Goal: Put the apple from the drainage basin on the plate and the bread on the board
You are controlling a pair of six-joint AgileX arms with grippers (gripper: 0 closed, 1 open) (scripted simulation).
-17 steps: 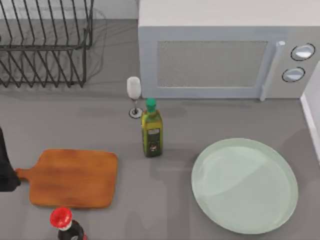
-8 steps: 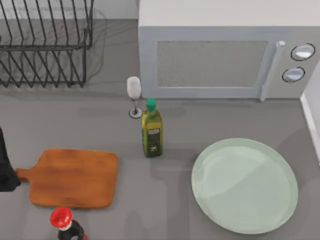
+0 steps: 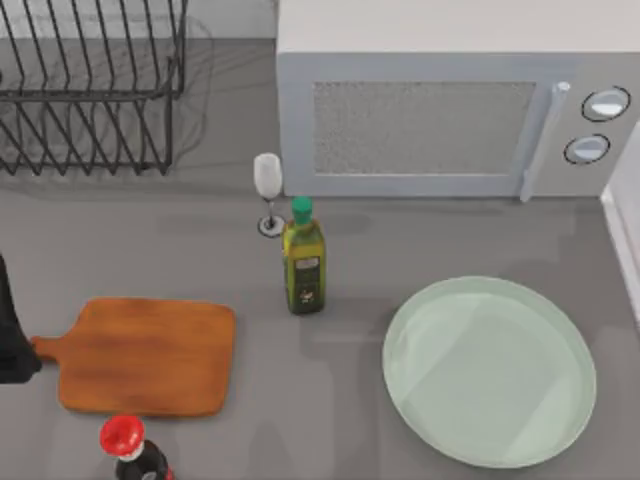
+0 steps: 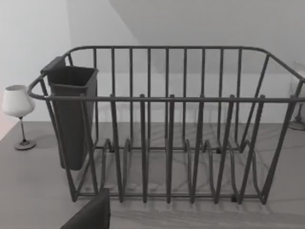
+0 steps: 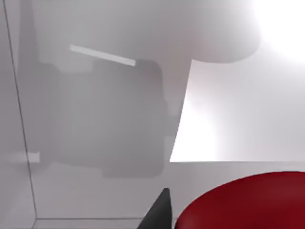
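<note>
The glossy red apple bulges up close in the right wrist view, with the white walls of the drainage basin around it. A dark part of my right gripper sits right beside the apple. The pale green plate lies bare at the table's front right. The orange-brown wooden board lies bare at the front left, its handle pointing left. My left arm stands at the table's left edge by that handle. A dark part of my left gripper faces the wire rack. The bread is out of view.
A black wire dish rack with a dark cutlery cup stands at the back left. A microwave fills the back right. A wine glass and a green-capped oil bottle stand between, and a red-capped dark bottle stands at the front left edge.
</note>
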